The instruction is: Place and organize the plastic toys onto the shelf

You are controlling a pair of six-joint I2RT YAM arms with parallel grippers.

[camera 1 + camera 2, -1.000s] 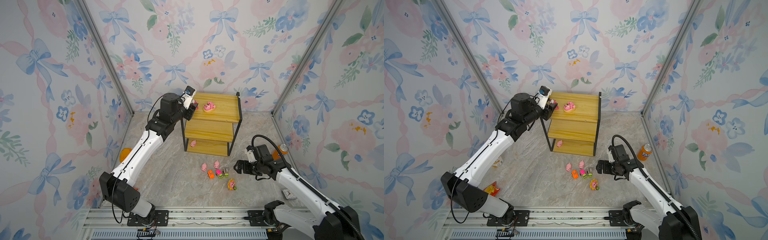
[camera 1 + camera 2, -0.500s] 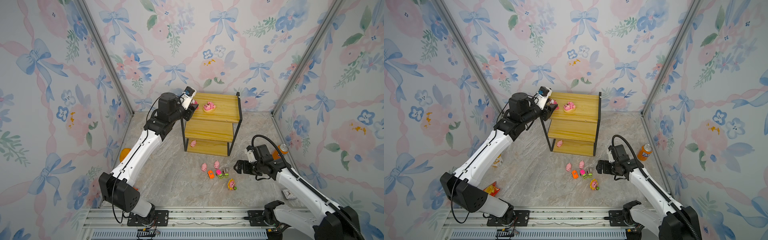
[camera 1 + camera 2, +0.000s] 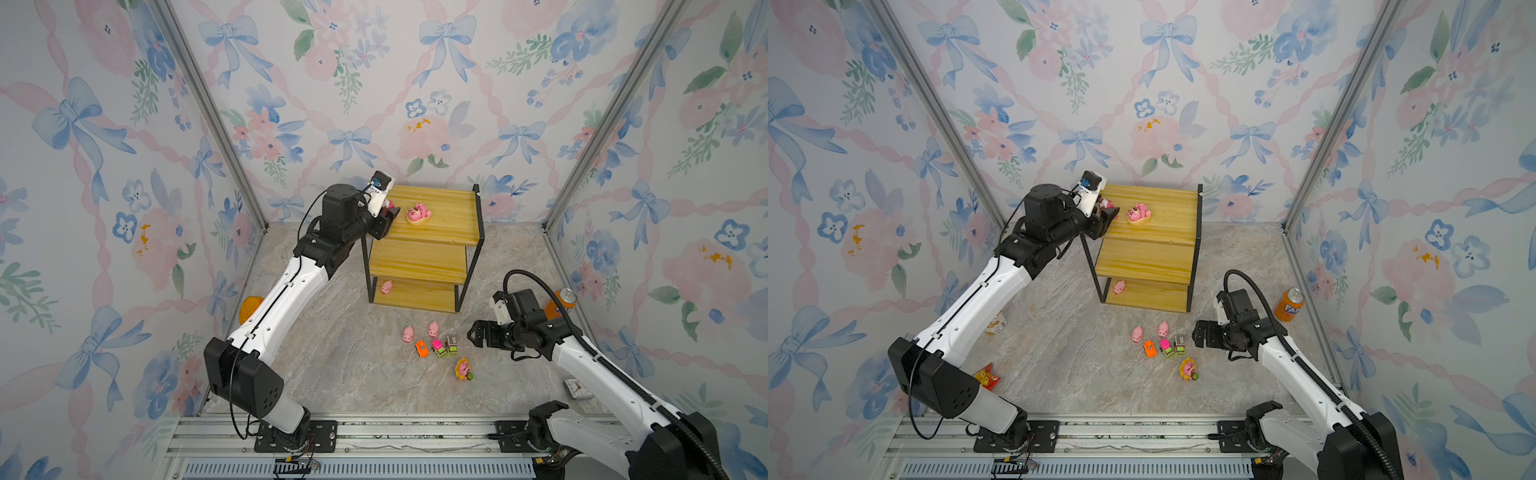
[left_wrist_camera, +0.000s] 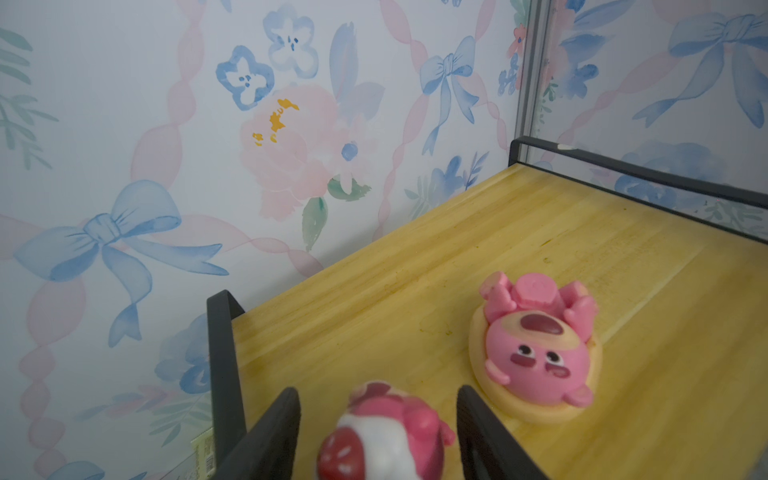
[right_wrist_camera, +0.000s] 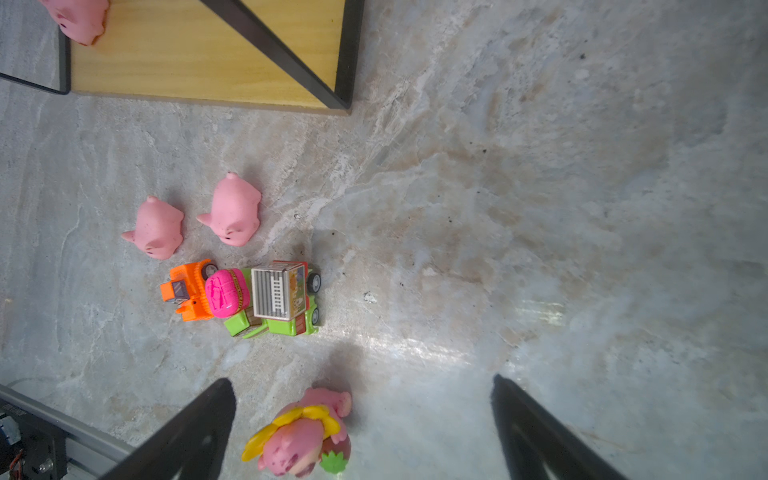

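Shelf (image 3: 432, 257), three yellow boards in a black frame, stands against the back wall, some toys placed on it

Left gripper (image 3: 388, 216) is at the shelf's top board, at its left front corner. In the left wrist view the left gripper (image 4: 376, 392) has its jaws part-way apart with a dark pink bear figurine (image 4: 386, 432) between them, low over the board. The gaps beside the bear are slim, so I can't tell if the pads touch it or if it rests on the board

Right gripper (image 3: 473, 334) hovers over the floor in front of the shelf's right side, jaws spread wide, gripping nothing, touching nothing

Orange soda can (image 3: 563, 303) stands upright, right of the shelf, behind the right arm

Second bear figurine (image 3: 417, 214), on a cream disc, lies on its back mid top board, just beside the left jaws

Third bear (image 3: 464, 369), with a yellow flower, is on the floor, farthest in front of the shelf; in the right wrist view it sits below the open right jaws

Pale pink pig (image 3: 386, 286) is on the bottom board, left end

Two more pigs (image 3: 408, 333) (image 3: 434, 329) sit side by side on the floor, just in front of the shelf

Three mini cars sit bunched just in front of those pigs: orange car (image 3: 422, 348), pink-green car (image 3: 439, 348), brown-green car (image 3: 452, 345), the last two touching
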